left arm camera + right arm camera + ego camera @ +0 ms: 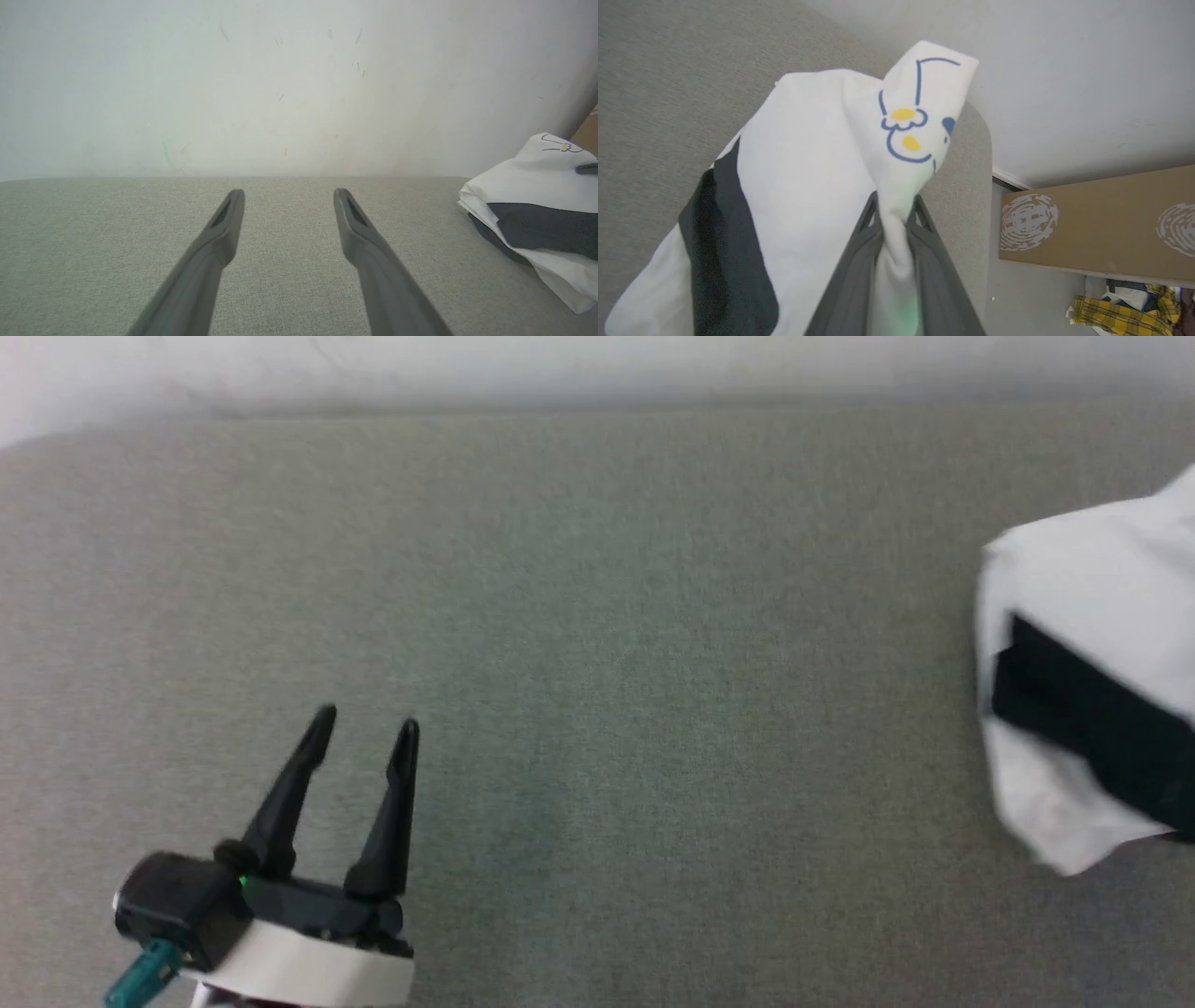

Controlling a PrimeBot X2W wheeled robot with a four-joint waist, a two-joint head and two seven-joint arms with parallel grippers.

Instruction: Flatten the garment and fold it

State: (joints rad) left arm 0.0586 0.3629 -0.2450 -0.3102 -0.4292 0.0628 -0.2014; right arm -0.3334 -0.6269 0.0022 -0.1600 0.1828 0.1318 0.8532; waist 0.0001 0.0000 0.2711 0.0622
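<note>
Garment (pixel 808 177) in right end effector (pixel 895 204) shows blue-yellow drawing (pixel 903 127).

A table (pixel 597 663) covered in grey-green woven fabric spreads across the head view, and its rounded corner shows in the right wrist view. Behind the table's far edge rises a pale wall (pixel 280 84) scuffed with small dark marks, with a dark skirting strip (pixel 1011 182) at its foot just past the table's corner. Beyond that corner, lower than the table, a brown cardboard box (pixel 1101 224) bears two whitish fingerprint-like whorls; below it is grey floor (pixel 1017 298), and farther from the table lies a heap of cloth with a yellow plaid piece (pixel 1120 317) among it.
</note>
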